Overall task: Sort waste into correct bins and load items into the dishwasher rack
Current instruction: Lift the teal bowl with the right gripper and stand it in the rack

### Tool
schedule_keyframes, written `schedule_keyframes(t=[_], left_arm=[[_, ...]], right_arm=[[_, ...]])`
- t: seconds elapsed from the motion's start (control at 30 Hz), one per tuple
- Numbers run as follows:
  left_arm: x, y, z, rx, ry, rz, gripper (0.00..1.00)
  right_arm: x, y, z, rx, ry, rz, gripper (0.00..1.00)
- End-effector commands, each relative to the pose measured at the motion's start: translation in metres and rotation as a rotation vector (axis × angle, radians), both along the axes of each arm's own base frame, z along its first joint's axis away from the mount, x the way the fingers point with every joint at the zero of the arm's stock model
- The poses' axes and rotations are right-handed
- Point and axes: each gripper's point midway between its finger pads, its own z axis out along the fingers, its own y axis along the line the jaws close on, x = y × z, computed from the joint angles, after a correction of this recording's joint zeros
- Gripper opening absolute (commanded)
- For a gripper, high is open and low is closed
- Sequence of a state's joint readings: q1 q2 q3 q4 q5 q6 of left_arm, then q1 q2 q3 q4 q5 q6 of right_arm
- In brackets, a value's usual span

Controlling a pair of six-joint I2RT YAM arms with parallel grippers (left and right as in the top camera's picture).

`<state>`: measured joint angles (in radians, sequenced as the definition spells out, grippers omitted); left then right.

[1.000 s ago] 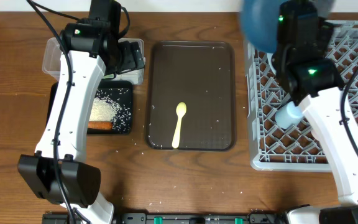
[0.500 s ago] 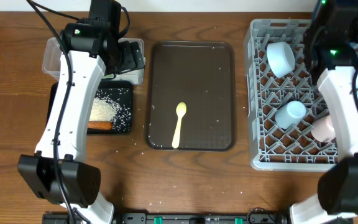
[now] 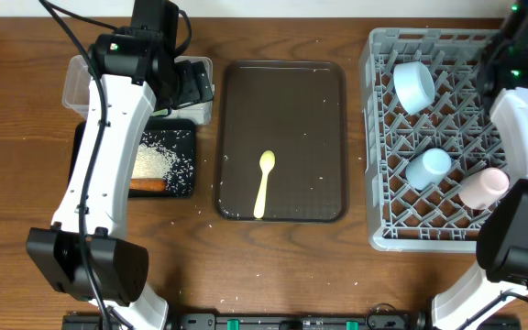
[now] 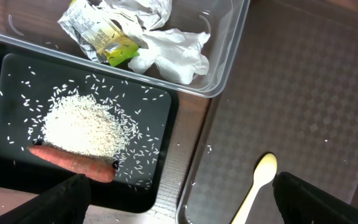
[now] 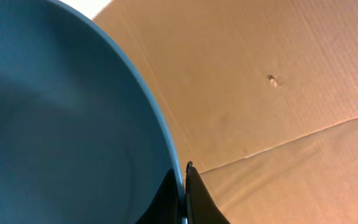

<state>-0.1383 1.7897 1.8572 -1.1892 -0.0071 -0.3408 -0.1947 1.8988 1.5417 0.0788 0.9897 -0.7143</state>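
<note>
You were loading the rack [image 3: 447, 101]: your right gripper [image 5: 184, 186] was clamped on the dark blue bowl [image 5: 61, 124] by its rim, beyond the rack's far right corner. Your left gripper [image 4: 185, 202] hung agape over the clear tub [image 4: 229, 62]. The bowl next needed free pegs.

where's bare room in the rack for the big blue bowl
Bare lattice in the dishwasher rack: the near strip in front of the light blue cup and pink cup, and the patch right of the white bowl. Crowded around both cups.
</note>
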Motion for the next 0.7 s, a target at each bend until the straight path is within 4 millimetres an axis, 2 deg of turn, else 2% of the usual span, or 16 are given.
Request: schedule_keyframes(t=[0.0, 0.13, 0.3, 0.67], left_arm=[[0.000, 0.003, -0.002, 0.012, 0.007, 0.008, 0.96], [0.000, 0.003, -0.002, 0.012, 0.007, 0.008, 0.96], [0.000, 0.003, -0.002, 0.012, 0.007, 0.008, 0.96], [0.000, 0.003, -0.002, 0.012, 0.007, 0.008, 0.96]], right_arm=[[0.004, -0.002, 0.004, -0.010, 0.072, 0.065, 0.01], [0.005, -0.003, -0.014, 0.029, 0.145, 0.115, 0.01], [0.003, -0.014, -0.022, 0.039, 0.161, 0.103, 0.01], [0.006, -0.026, -0.009, -0.046, 0.239, 0.142, 0.01]])
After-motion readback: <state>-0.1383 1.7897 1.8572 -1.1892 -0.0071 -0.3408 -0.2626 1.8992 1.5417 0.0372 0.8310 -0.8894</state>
